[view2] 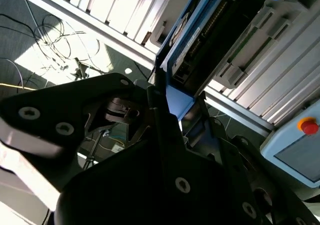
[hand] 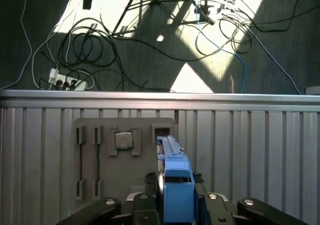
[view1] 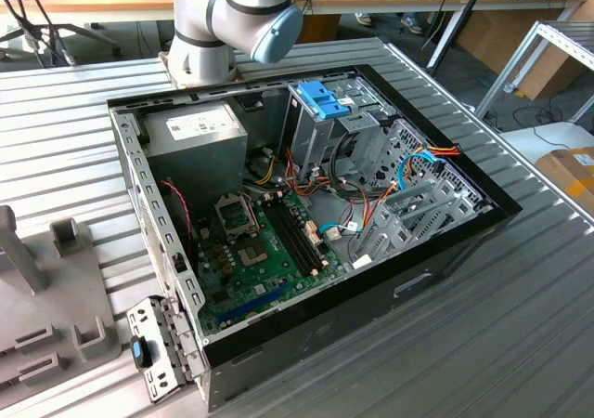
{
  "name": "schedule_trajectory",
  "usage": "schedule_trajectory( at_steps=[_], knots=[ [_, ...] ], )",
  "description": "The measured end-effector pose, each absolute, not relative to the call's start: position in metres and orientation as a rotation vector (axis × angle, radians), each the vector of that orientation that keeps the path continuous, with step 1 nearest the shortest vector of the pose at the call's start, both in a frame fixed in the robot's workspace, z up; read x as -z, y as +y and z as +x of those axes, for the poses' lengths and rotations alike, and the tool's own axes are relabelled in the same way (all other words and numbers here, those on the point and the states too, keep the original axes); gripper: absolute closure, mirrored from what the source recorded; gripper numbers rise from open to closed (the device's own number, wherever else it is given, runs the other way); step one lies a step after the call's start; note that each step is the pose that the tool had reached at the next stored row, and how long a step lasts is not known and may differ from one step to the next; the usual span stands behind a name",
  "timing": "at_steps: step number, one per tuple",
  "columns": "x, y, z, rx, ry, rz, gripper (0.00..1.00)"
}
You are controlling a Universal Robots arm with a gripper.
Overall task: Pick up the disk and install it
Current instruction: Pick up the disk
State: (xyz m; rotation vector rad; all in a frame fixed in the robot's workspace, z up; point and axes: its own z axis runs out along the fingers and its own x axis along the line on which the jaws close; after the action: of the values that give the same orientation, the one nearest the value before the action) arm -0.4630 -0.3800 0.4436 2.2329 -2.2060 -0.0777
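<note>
My gripper [hand: 177, 207] is shut on the disk [hand: 176, 182], its dark fingers [hand: 206, 205] pressing on either side of the blue end tab. In the second wrist view the disk [view2: 212, 27] reaches away from the gripper [view2: 182, 112] as a dark flat drive framed by blue rails. It hangs over a grey fixture plate [hand: 95, 185], close to an empty slot [hand: 162, 132]. Whether it still touches the plate I cannot tell. The open computer case [view1: 445, 251] lies on the ribbed table, and its grey drive cage carries a blue latch [view1: 327, 97].
A square processor chip [hand: 124, 140] sits in the fixture plate beside two long narrow slots. Past the table's edge rail [hand: 160, 99] the floor is strewn with cables and a power strip. The arm's base [view1: 232, 19] stands behind the case. The same grey fixture [view1: 56, 288] is at the exterior view's left.
</note>
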Motion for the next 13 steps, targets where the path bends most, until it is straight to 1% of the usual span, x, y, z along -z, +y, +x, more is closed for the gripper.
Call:
schedule_trajectory(
  at_steps=[7,13],
  knots=[
    [-0.482,-0.380,-0.463,0.078,-2.206,2.233,0.63],
    [-0.501,-0.380,-0.463,0.078,-2.206,2.233,0.63]
  ],
)
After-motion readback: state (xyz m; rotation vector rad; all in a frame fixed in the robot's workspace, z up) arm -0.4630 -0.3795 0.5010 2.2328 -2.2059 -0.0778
